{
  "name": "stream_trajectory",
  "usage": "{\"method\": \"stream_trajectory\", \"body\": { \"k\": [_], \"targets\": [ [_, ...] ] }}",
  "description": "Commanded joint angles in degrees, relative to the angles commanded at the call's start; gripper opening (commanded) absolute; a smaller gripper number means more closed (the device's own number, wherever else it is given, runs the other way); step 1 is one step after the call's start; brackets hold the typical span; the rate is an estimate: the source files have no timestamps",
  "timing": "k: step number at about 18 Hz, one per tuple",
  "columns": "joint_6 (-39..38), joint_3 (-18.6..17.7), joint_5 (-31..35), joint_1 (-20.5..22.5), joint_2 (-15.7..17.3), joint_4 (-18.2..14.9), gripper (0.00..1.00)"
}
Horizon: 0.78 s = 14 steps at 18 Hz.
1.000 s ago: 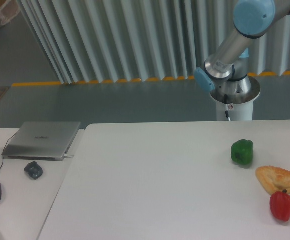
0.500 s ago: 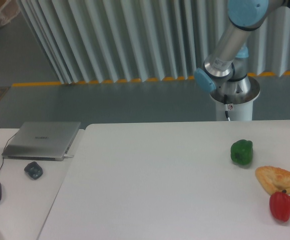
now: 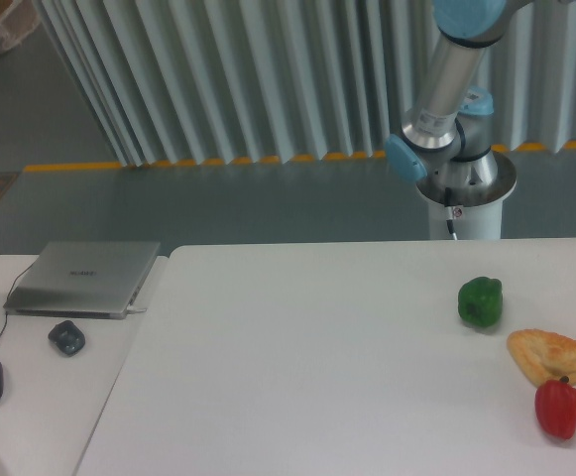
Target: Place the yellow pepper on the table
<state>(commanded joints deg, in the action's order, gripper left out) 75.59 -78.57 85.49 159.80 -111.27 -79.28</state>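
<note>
Swinging leftward since earlier, the arm (image 3: 446,89) now rises out of frame at 1 o'clock; its tool and the yellow pepper are unseen. The white bench (image 3: 307,367) carries a green pepper (image 3: 481,301), pastry (image 3: 553,355) and red pepper (image 3: 559,408) toward 4 o'clock.

The big white desk (image 3: 297,367) lies bare across its left and middle. Along its right edge stand a green pepper (image 3: 481,301), a pastry (image 3: 553,355) and a red pepper (image 3: 559,408), the last two touching; the arm's base (image 3: 464,193) rises behind.
</note>
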Motion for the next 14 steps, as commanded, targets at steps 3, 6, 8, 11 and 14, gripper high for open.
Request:
{"method": "stream_trajectory", "body": {
  "k": [3, 6, 8, 11, 14],
  "targets": [
    [1.2, -0.1, 1.2, -2.3, 0.5, -2.2, 0.24],
    [5.4, -1.5, -2.7, -3.2, 2.5, -3.4, 0.24],
    [4.9, -2.3, -3.8, -5.0, 3.1, -3.4, 0.24],
    [3.0, -4.5, -3.7, -9.1, 3.3, -3.3, 0.24],
    [-1.3, -5.5, -3.8, -12.3, 3.3, -1.8, 0.24]
  ]
}}
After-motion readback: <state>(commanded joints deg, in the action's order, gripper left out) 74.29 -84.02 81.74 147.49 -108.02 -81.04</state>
